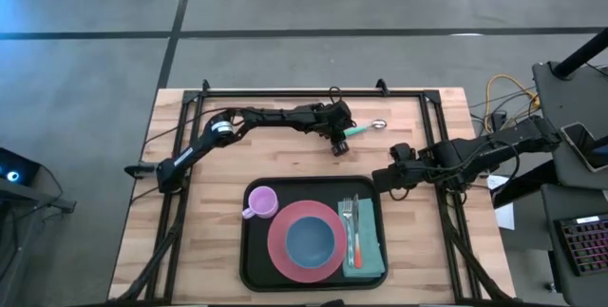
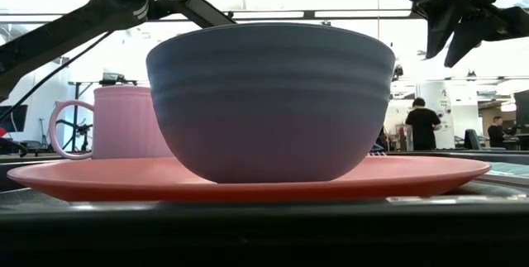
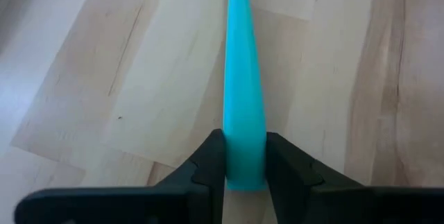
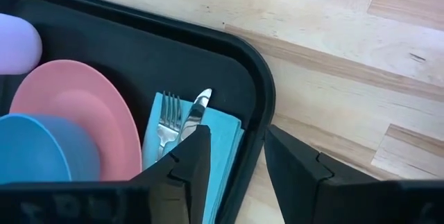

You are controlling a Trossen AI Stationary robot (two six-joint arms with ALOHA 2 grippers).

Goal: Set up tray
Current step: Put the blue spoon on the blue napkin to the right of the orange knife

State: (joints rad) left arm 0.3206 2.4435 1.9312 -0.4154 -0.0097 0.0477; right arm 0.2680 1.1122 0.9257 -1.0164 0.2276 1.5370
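The black tray [image 1: 255, 267] lies at the table's near middle. It carries a pink plate [image 1: 281, 247] with a blue bowl [image 1: 311, 240], a pink cup [image 1: 261, 201], and a teal napkin [image 1: 366, 261] with a fork and knife [image 4: 182, 121] on it. My left gripper [image 1: 340, 141] is beyond the tray, shut on a teal-handled spoon [image 1: 364, 128] whose metal bowl [image 1: 378, 124] points toward the table's right. My right gripper [image 1: 383, 180] is open above the tray's far right corner [image 4: 258, 78]. The low view shows the bowl [image 2: 273, 102], plate [image 2: 248, 176] and cup [image 2: 116, 122] close up. My left gripper pinches the spoon's teal handle near its free end [image 3: 244, 156] between its two fingers [image 3: 208, 165]. The fingers come from the table's left and lie in line with the handle, which runs straight away from them over the wood. Whether the spoon's bowl rests on the table does not show.
Bare wood lies to the right of the tray and around the spoon. A black frame [image 1: 285, 93] runs along the table's far and side edges. Cables and equipment [image 1: 570, 145] sit off the right edge. People [image 2: 423, 122] stand in the room behind.
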